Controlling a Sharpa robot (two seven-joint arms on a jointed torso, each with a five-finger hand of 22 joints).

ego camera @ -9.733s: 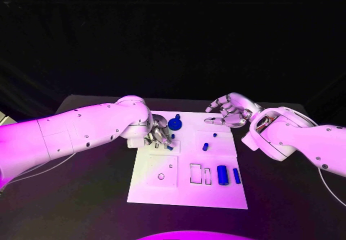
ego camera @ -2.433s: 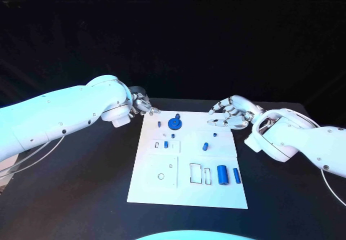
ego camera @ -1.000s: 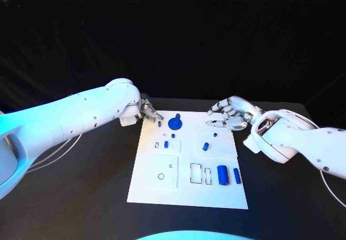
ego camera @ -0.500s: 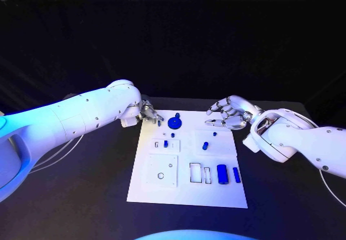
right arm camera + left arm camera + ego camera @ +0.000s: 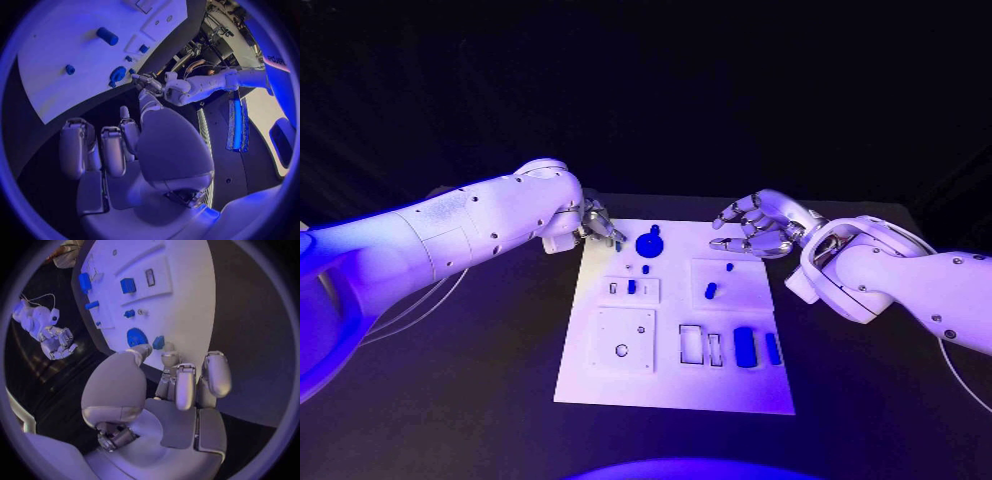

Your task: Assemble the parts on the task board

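The white task board (image 5: pixel 675 385) lies mid-table with several blue parts on it. A blue gear (image 5: pixel 649 242) stands near its far edge. A small blue piece (image 5: pixel 159 342) lies beside the gear at the board's far left corner. My left hand (image 5: pixel 599 226) hovers at that corner with nothing gripped. In the left wrist view its fingertips (image 5: pixel 169 356) are just short of the small piece. My right hand (image 5: pixel 759 225) hangs over the far right corner, fingers loosely curled and apart, holding nothing.
On the board, a blue block (image 5: pixel 630 287) sits in a slot, a peg (image 5: pixel 730 268) and an oblong piece (image 5: pixel 710 291) lie right of centre. A cylinder (image 5: pixel 744 347) and a bar (image 5: pixel 772 348) lie near the front right, beside outlined slots (image 5: pixel 691 344).
My left hand came down at the board's far left corner, fingertips now by the small piece. The right hand has stayed put.
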